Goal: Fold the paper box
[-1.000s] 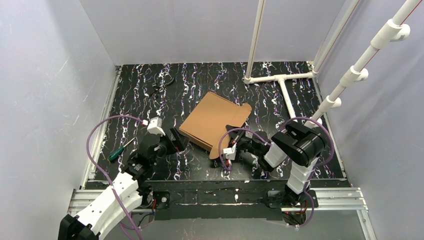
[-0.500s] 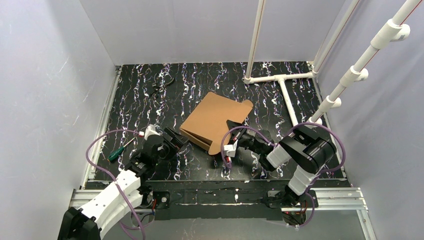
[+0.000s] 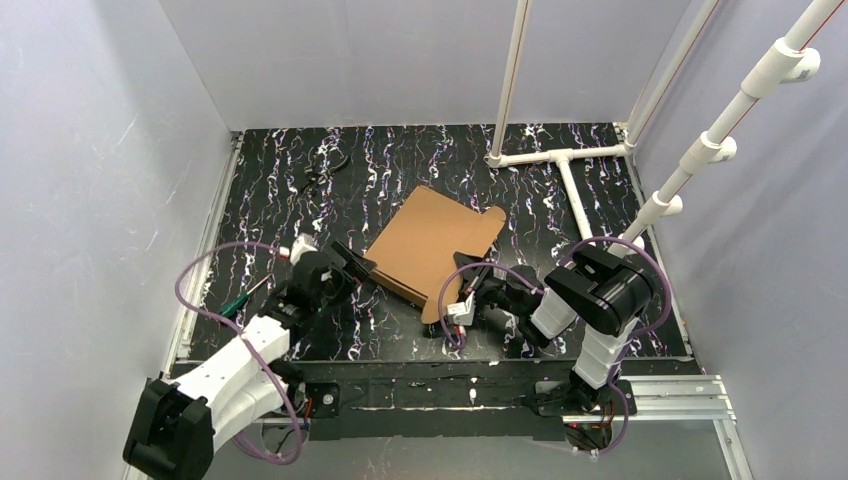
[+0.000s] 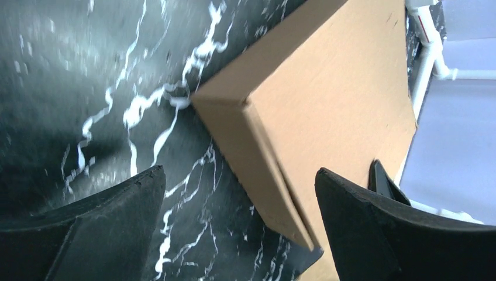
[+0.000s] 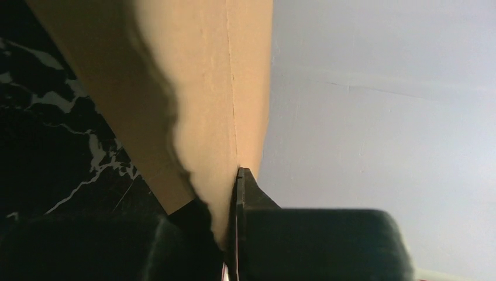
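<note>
the paper box [image 3: 432, 238] lies near the middle of the table [image 3: 270, 180]. the right gripper [image 3: 466, 266] pinches its near flap, likely to steady it. the left gripper [image 3: 356, 264], spread wide, straddles the box's left corner, apparently lining up a grasp.

the table [image 3: 280, 180] is viewed from high above its near edge, facing down. the paper box [image 3: 432, 243], shared by all views, is seen close at a corner from the left wrist, closer along a flap from the right.
</note>
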Robot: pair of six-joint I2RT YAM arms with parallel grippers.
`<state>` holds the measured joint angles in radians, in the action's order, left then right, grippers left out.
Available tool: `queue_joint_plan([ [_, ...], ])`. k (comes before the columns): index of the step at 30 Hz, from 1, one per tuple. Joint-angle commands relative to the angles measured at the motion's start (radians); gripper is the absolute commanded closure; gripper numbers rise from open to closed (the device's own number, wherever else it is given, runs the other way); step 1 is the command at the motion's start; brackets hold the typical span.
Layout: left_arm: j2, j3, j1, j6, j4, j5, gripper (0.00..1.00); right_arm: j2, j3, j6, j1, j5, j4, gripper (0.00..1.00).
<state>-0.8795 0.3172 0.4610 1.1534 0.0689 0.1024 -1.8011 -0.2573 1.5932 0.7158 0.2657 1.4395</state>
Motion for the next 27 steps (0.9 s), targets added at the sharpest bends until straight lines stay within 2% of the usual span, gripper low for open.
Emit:
queue_joint_plan([
  [1, -0.084, 0.195, -0.065, -0.355, -0.148, 0.037, 0.02, -0.008, 0.03, 0.012, 0.007, 0.023, 0.142, 0.78],
  [2, -0.124, 0.219, -0.085, -0.4, -0.156, 0.002, 0.02, -0.006, 0.035, 0.011, 0.006, 0.024, 0.143, 0.73],
  [7, -0.298, 0.294, -0.154, -0.52, -0.102, -0.213, 0.05, 0.009, 0.065, 0.008, 0.007, 0.015, 0.179, 0.63],
  [17, -0.526, 0.405, -0.219, -0.554, -0.022, -0.394, 0.11, 0.071, 0.138, 0.027, 0.007, 0.015, 0.196, 0.59],
  [19, -0.548, 0.427, -0.222, -0.564, -0.02, -0.408, 0.11, 0.065, 0.141, 0.027, 0.007, 0.011, 0.218, 0.65],
  [22, -0.57, 0.452, -0.225, -0.598, -0.028, -0.437, 0.09, 0.055, 0.135, 0.023, 0.007, 0.012, 0.236, 0.86],
  [24, -0.582, 0.468, -0.231, -0.624, -0.04, -0.452, 0.04, 0.049, 0.13, 0.025, 0.007, 0.01, 0.236, 0.99],
  [27, -0.615, 0.484, -0.258, -0.645, -0.048, -0.503, 0.02, 0.05, 0.143, 0.032, 0.006, 0.011, 0.231, 0.99],
])
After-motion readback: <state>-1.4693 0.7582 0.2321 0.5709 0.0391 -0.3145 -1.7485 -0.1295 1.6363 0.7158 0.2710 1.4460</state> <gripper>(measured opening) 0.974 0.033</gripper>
